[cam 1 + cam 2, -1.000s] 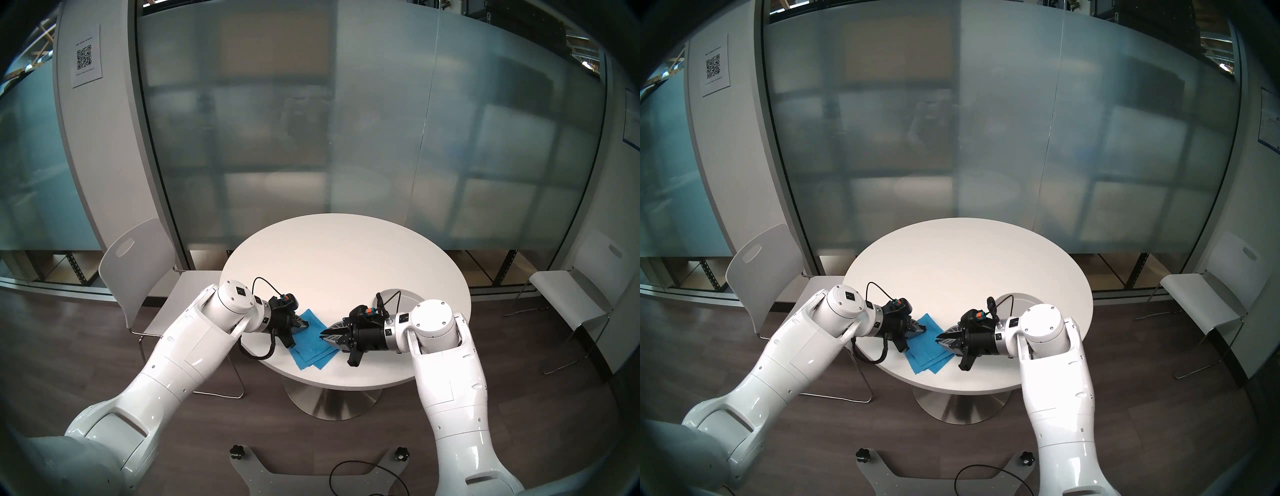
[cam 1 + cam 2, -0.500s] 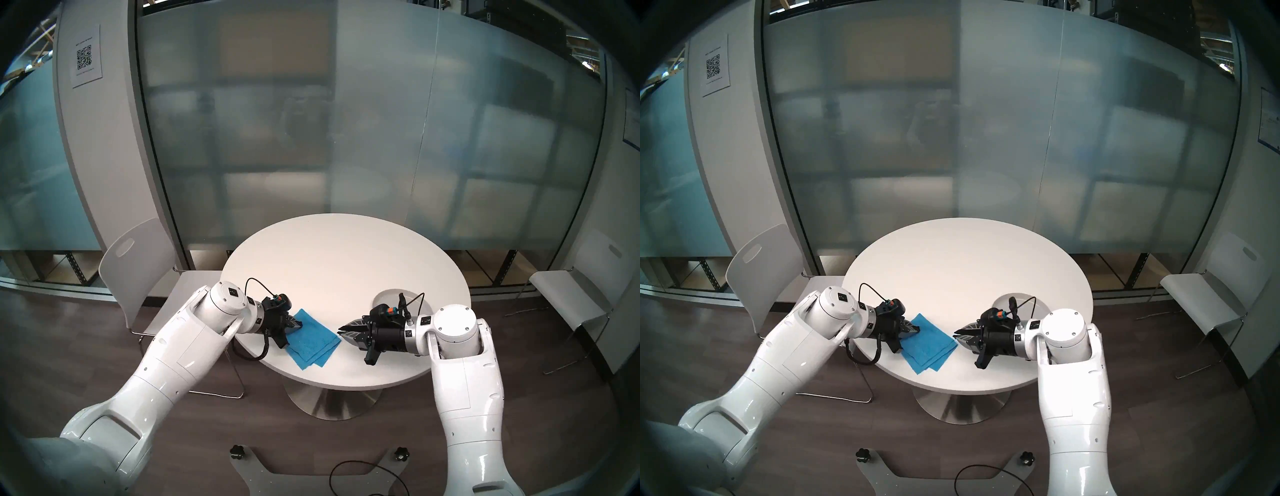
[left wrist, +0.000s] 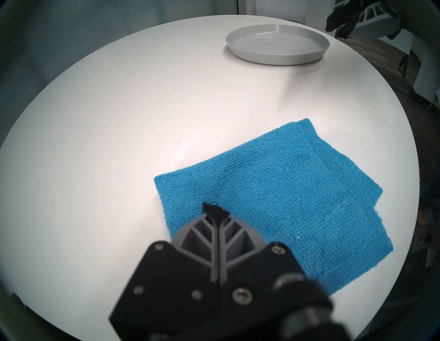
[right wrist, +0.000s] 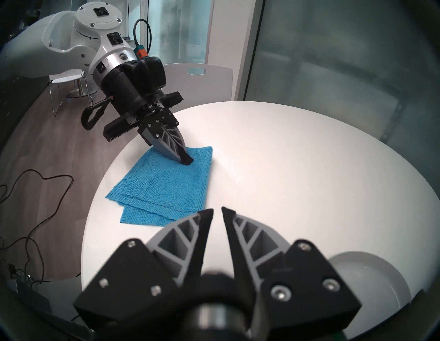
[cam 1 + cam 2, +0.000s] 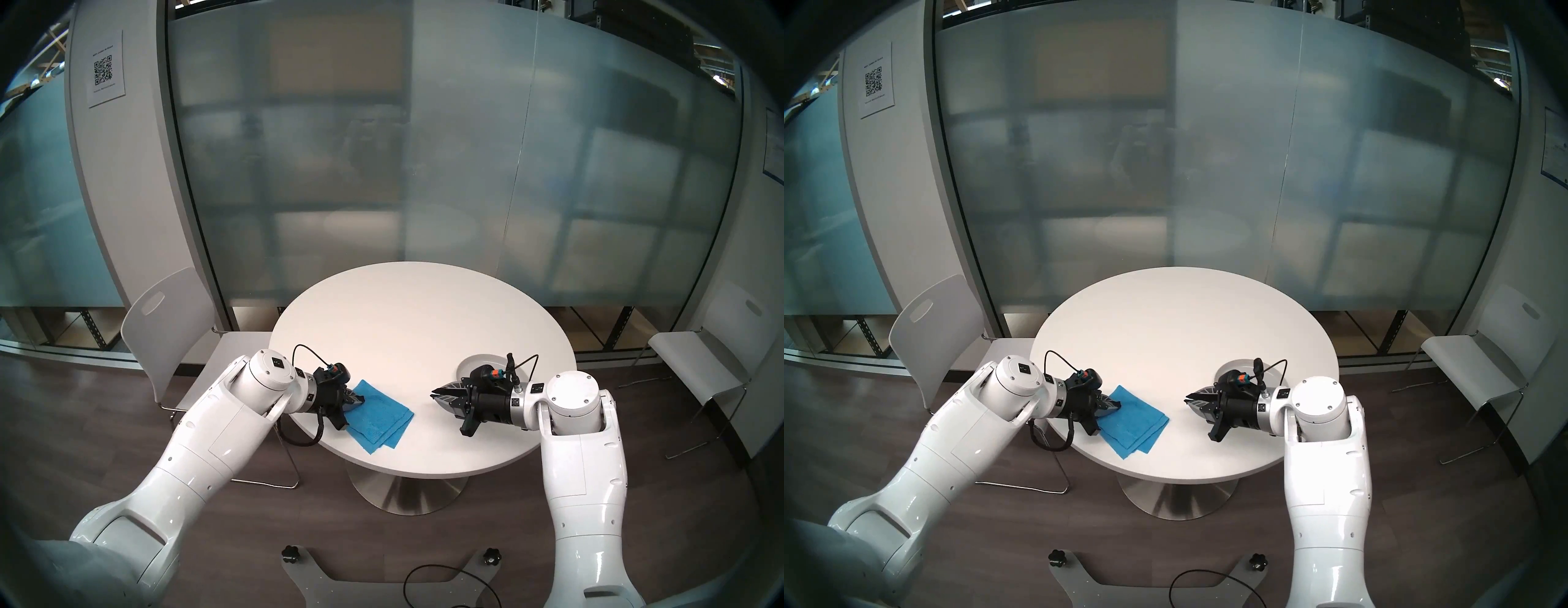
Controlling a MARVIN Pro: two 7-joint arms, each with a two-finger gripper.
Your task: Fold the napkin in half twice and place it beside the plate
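Ground has been given by the right gripper (image 5: 433, 393): a second ago its tips were at the napkin's right edge, and now it is seen drawn well clear toward the plate (image 3: 277, 45), with bare table (image 5: 424, 314) left between it and the cloth. Its jaws are held slightly apart, a narrow gap showing between the tips, and nothing is carried in them. The left gripper (image 3: 214, 209) has been eased a little to the left as well, but its tips are still planted on the napkin (image 5: 379, 416); its jaws are pressed fully together, and no cloth is seen pinched between them, so the napkin is being pinned rather than gripped.

Ahead and to the right of the left gripper's tips the blue napkin is spread flat, folded into a stack with its lower layers peeking out unevenly at the near edge. The plate is found well beyond it, far ahead of those tips and just behind and beside the right gripper.

The folding looks done, so placement beside the plate is judged to be what remains. It would be best done by gripping every layer together at a corner or edge, and by sliding the stack low and slowly so the layers are not fanned apart.
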